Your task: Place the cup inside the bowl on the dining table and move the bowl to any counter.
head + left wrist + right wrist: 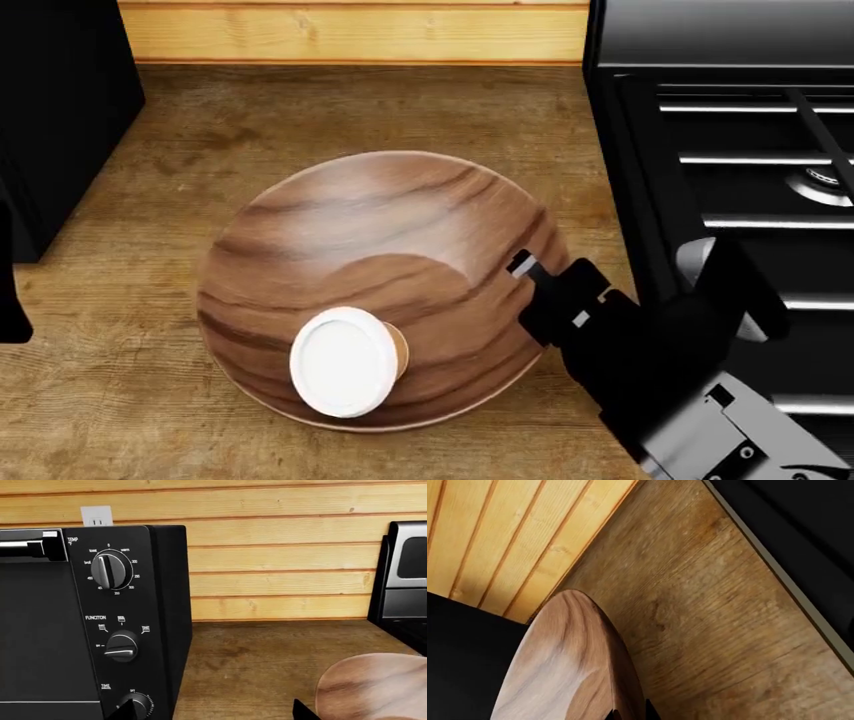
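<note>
- The right gripper [523,268] pinches the bowl's rim at about 3 o'clock; the right wrist view shows 2 dark fingertips [616,715] straddling the thin wooden edge, 1 on each side.
- The cup [350,358] lies inside the bowl [387,240], near its 7 o'clock side. Its white lid faces the head camera, so its long axis seems to run up toward the viewer, leaning slightly toward 8 o'clock.
- The bowl is held tilted over the counter [200,130], between the black toaster oven [93,620] at 9 o'clock and the stove [747,150] at 3 o'clock.
- I judge this to be the final step: bowl still being lowered onto the counter. The next move calls for keeping the grip and lowering the bowl until it sits level.
- The left gripper: I cannot tell its state.
</note>
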